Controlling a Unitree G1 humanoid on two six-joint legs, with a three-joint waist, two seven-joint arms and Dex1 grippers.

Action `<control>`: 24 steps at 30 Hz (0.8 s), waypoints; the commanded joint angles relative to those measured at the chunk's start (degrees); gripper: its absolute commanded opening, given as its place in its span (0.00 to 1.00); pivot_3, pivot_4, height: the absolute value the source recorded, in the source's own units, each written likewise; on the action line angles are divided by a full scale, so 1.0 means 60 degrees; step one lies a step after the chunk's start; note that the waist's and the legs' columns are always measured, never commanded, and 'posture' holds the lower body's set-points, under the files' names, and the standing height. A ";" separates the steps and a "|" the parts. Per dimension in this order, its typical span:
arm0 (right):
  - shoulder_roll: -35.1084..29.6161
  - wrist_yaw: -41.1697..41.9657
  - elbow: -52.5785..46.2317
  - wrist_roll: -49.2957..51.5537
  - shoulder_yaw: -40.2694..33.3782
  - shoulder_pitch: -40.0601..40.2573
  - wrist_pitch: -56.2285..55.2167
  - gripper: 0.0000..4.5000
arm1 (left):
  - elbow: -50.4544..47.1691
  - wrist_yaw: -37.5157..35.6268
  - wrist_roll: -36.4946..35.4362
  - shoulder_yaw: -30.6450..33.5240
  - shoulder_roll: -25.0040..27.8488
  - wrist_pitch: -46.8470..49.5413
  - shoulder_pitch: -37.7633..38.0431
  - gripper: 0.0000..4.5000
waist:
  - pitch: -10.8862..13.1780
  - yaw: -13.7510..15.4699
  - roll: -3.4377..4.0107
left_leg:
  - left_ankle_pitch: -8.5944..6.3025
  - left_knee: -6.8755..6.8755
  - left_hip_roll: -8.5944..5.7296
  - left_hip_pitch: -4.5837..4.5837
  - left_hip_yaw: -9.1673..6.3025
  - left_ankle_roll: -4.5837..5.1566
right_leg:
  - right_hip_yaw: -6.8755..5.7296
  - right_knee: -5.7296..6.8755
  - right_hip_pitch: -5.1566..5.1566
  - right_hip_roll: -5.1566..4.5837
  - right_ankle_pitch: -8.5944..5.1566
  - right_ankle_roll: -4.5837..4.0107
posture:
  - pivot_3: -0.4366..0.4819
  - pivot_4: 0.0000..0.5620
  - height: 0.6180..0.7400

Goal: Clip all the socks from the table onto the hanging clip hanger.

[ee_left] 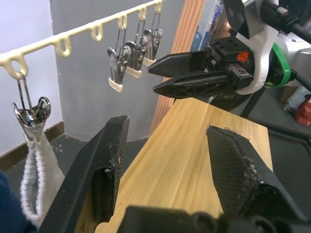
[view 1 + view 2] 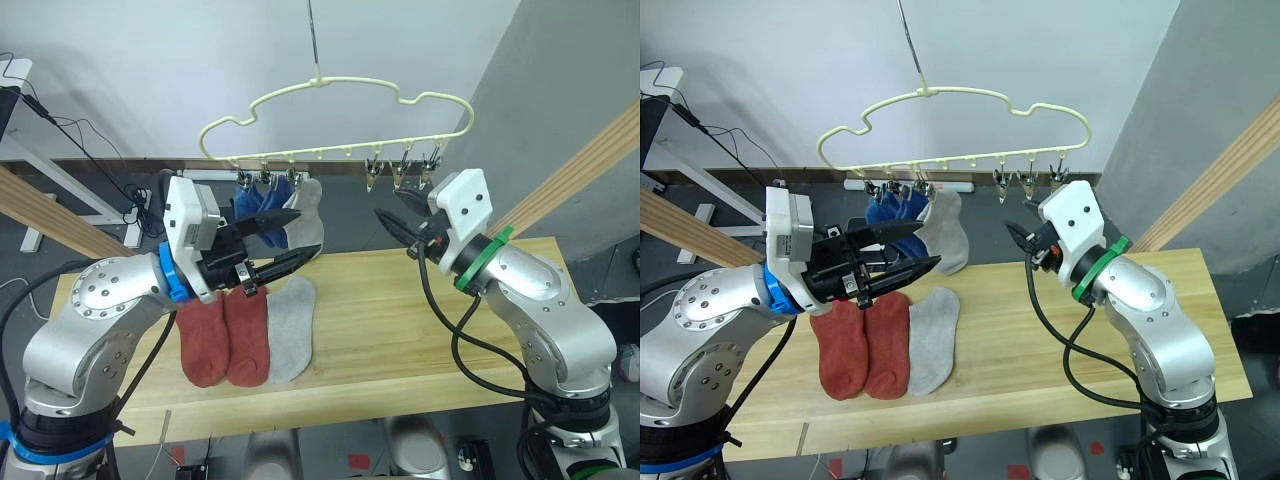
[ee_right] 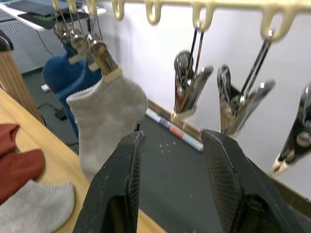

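Half done, judging by the count: two blue knit ankle socks (image 2: pixel 890 210) and one light grey knit sock (image 2: pixel 946 232) are hanging from clips on the pale cream cloud-shaped clip hanger (image 2: pixel 952 122), bunched toward its 9 o'clock end. Three small metal clips (image 2: pixel 1030 180) toward the 3 o'clock end are hanging with nothing in them.

Left to do: two rust-red knit socks (image 2: pixel 865 345) and one light grey knit sock (image 2: pixel 932 338) are lying flat, side by side and touching, on the long light-wood table (image 2: pixel 1060 330), at about 8 o'clock of the tabletop as the head camera sees it.

Left gripper (image 2: pixel 915 250) is hovering above the table just over the red pair, fingers pointing toward 3 o'clock, spread apart and gripping nothing; the left wrist view confirms a bare gap between its pads (image 1: pixel 109 160). Forearm is running roughly level, elbow bent down at 8 o'clock.

Right gripper (image 2: pixel 392 222) is raised over the far table edge, just below the free clips, fingers pointing toward 9 o'clock at the left gripper. Its jaws are parted with nothing between them, as the right wrist view shows, looking at the hung grey sock and free clips. Elbow is dropping toward 4 o'clock.

Next job is likely moving the right gripper in to the nearest free clip.
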 commanded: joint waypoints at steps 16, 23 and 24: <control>0.1153 -0.1217 0.0986 -0.0964 0.0718 -0.1254 -0.0397 0.44 | -0.0009 0.0145 0.0168 -0.0185 -0.0201 -0.0192 -0.0169 0.62 | -0.0005 0.0005 -0.0001 | 0.0002 0.0008 0.0002 -0.0007 0.0001 0.0000 | 0.0003 0.0039 -0.0024 -0.0006 0.0003 -0.0004 | 0.26 0.58 1.00; 0.1385 -0.1114 0.0911 -0.0947 0.0823 -0.1383 -0.0479 0.44 | -0.0017 0.0121 0.0242 -0.0211 -0.0258 -0.0208 -0.0134 0.62 | -0.0010 0.0004 -0.0001 | 0.0002 0.0012 0.0002 -0.0007 0.0001 0.0001 | 0.0003 0.0045 -0.0024 -0.0007 0.0004 -0.0006 | 0.26 0.58 1.00; 0.1422 -0.1097 0.0918 -0.0944 0.0844 -0.1376 -0.0520 0.44 | -0.0016 0.0120 0.0253 -0.0215 -0.0267 -0.0209 -0.0129 0.62 | -0.0010 0.0003 -0.0001 | 0.0002 0.0012 0.0003 -0.0007 0.0000 0.0001 | 0.0001 0.0046 -0.0024 -0.0007 0.0004 -0.0006 | 0.26 0.58 1.00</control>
